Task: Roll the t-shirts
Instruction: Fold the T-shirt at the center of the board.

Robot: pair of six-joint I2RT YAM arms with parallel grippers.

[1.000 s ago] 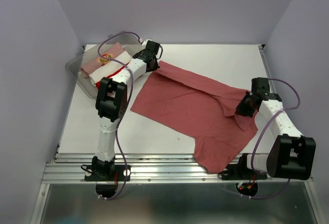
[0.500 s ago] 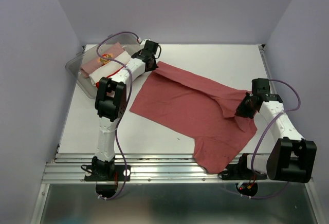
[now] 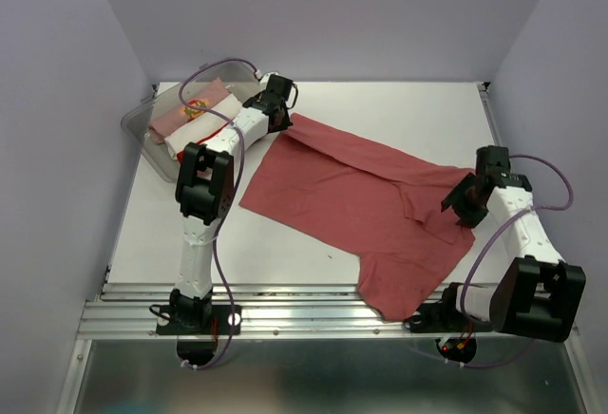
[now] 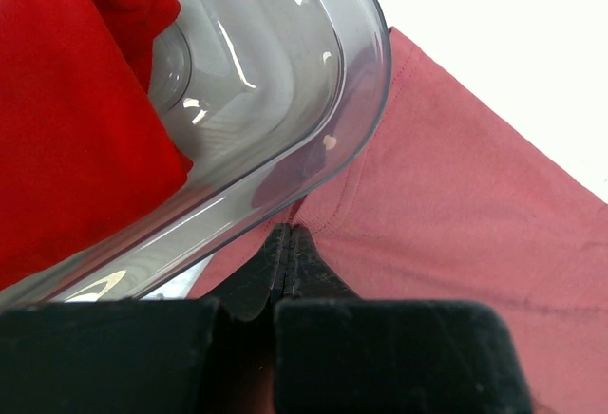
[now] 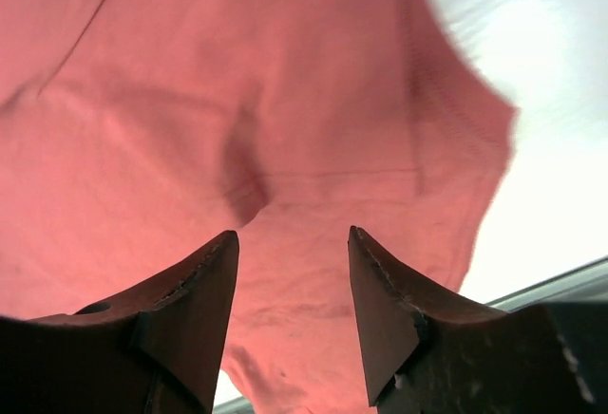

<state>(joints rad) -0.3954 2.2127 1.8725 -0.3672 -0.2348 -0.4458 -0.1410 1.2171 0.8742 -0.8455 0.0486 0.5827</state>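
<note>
A large brick-red t-shirt (image 3: 351,196) lies spread across the table, from beside the tub to the near right edge. My left gripper (image 3: 283,122) is at its far left corner, shut on the hem (image 4: 313,213) right against the tub wall; in the left wrist view the left gripper (image 4: 288,235) shows pressed-together fingertips. My right gripper (image 3: 457,207) hovers open over the shirt's right side with nothing between its fingers. In the right wrist view the right gripper (image 5: 293,235) has flat red cloth (image 5: 237,101) below it. Rolled bundles sit in the tub: pale pink (image 3: 195,108) and bright red (image 4: 76,129).
The clear plastic tub (image 3: 141,135) stands at the far left, its rounded corner (image 4: 323,82) touching the shirt's edge. A metal rail (image 3: 285,305) runs along the near edge. Bare white tabletop (image 3: 399,110) lies behind the shirt, with walls on three sides.
My right gripper has opened, let go of the raised fold on the shirt's right side and drawn back to the right. That fold now lies flatter. The left arm has not moved.
</note>
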